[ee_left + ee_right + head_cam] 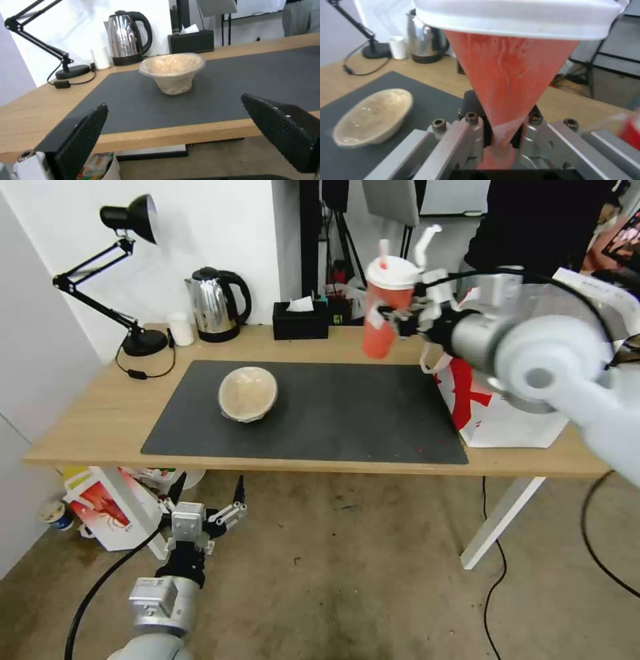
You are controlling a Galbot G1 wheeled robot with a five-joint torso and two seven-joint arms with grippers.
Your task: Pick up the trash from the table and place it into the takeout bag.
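Note:
My right gripper [402, 317] is shut on the red cup [385, 310], which has a white lid and a straw, and holds it in the air above the table's back right part, left of the takeout bag [497, 407]. The right wrist view has the red cup [510, 75] pinched between the jaws. A tan paper bowl [248, 393] sits on the dark grey mat [320, 413], left of centre; this bowl [172, 71] is also in the left wrist view. My left gripper [207, 500] hangs open in front of the table's front edge, a little higher than the table top.
A black desk lamp [127, 280], a small white cup [180, 328], a steel kettle [217, 305] and a black tissue box [300, 320] line the back of the table [87, 413]. A white box with a red picture [107, 507] stands on the floor under the left end.

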